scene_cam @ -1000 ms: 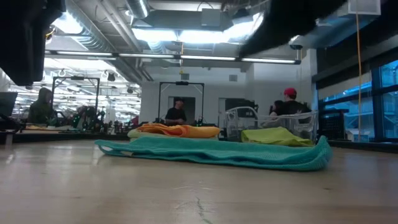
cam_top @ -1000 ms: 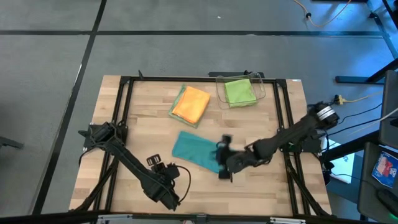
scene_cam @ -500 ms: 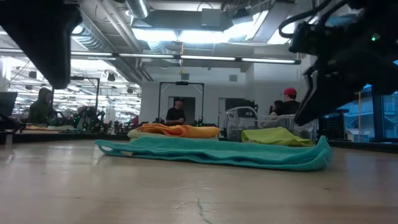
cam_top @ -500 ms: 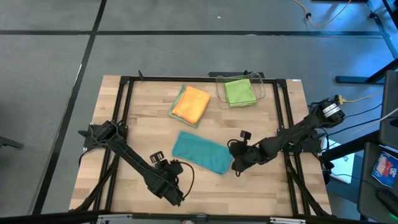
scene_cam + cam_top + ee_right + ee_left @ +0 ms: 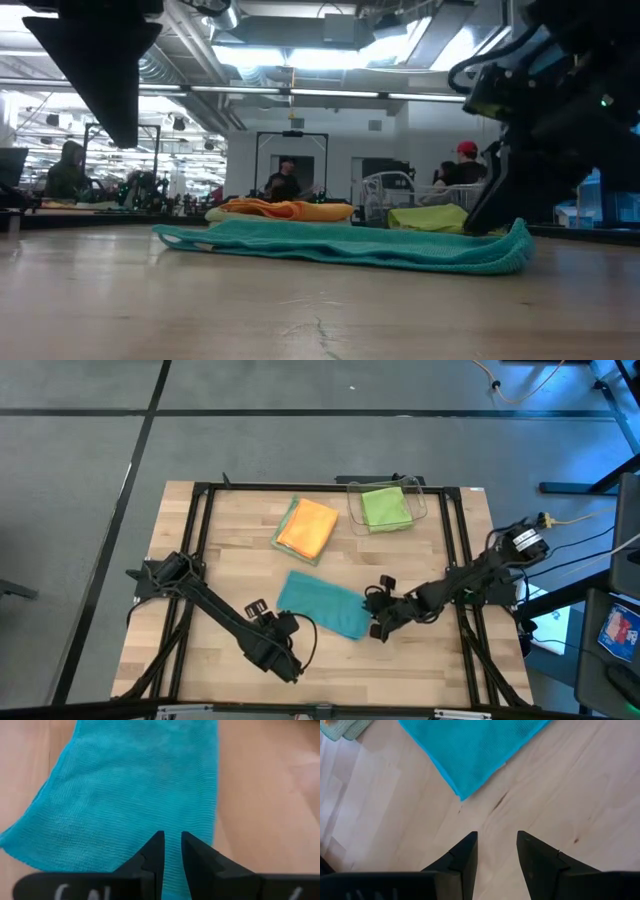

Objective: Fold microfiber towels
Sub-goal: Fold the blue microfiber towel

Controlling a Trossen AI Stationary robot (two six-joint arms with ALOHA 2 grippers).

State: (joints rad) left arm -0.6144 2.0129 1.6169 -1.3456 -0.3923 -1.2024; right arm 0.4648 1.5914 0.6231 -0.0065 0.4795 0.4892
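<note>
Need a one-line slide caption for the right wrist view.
Right gripper, fingers nearly closed with nothing between them, poised over the teal towel lying on the table.

The pale sage green towel (image 5: pixel 285 532) is mostly covered by the folded orange microfiber towel (image 5: pixel 308 527). In both wrist views the flat teal microfiber towel (image 5: pixel 470 747) is cut off by the frame's edges. In the low view the lime green towel (image 5: pixel 440 219) is partly hidden behind the teal one.

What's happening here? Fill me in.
Two robot arms are folding microfiber towels. A teal towel lies folded on the table. The right gripper is at its edge with fingers nearly closed; the left gripper hovers open near a corner. An orange towel sits folded, and a lime towel is in the clear bin.
</note>
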